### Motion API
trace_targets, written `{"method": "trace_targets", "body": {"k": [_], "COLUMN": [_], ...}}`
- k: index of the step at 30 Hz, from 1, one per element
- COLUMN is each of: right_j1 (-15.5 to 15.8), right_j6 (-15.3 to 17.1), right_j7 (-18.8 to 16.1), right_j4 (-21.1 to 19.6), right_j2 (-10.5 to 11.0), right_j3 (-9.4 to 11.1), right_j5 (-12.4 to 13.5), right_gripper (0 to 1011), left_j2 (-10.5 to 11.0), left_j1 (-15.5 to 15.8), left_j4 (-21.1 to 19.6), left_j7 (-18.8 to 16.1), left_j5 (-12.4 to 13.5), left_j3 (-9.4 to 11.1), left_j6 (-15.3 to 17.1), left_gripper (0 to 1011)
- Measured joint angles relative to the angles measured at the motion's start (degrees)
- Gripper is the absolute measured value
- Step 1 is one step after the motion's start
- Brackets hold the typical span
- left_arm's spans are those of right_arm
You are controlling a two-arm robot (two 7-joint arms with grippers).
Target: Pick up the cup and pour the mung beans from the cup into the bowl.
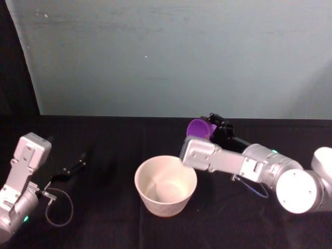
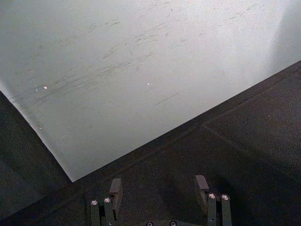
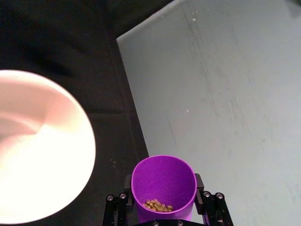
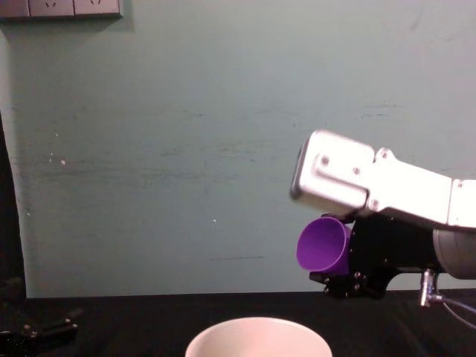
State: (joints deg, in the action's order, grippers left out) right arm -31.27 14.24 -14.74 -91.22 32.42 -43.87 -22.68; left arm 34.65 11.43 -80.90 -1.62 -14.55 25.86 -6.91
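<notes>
My right gripper (image 3: 162,187) is shut on the purple cup (image 3: 164,176), with one finger on each side of it. The cup (image 1: 198,127) is tipped on its side, its mouth facing the robot's left, and hangs above the table just behind the right part of the bowl's rim. A small heap of mung beans (image 3: 157,205) lies inside the cup against its lower wall. The pale bowl (image 1: 164,205) stands on the black table in front of me, its inside bare (image 3: 47,165). From the chest, the cup (image 4: 323,244) hangs above the bowl's rim (image 4: 256,324).
My left arm rests at the left, its gripper (image 2: 159,188) open and low over the black cloth (image 1: 78,166). A pale green wall (image 1: 171,52) closes off the back of the table. A thin cable loop (image 1: 59,207) lies by the left arm.
</notes>
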Motion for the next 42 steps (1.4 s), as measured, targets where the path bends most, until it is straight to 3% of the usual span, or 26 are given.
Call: {"method": "trace_targets", "body": {"k": [8,14,42], "right_j1": [-0.96,-1.13,1.08], "right_j6": [0.12,0.16,2.15], "right_j7": [-0.45,-1.02,-4.05], "right_j4": [-1.13,-1.96,-7.71], "right_j2": [0.92,1.26,2.88], "right_j3": [-2.96,-4.25,-7.11], "right_j5": [-7.47,-11.05,-23.76], "right_gripper": [731,731,731], "left_j2": [0.0,0.0,0.0], "left_j1": [0.0,0.0,0.0], "left_j4": [0.0,0.0,0.0], "left_j7": [0.0,0.0,0.0], "left_j5": [0.0,0.0,0.0], "left_j3": [0.0,0.0,0.0], "left_j6": [0.0,0.0,0.0], "left_gripper": [1011,1011,1011]}}
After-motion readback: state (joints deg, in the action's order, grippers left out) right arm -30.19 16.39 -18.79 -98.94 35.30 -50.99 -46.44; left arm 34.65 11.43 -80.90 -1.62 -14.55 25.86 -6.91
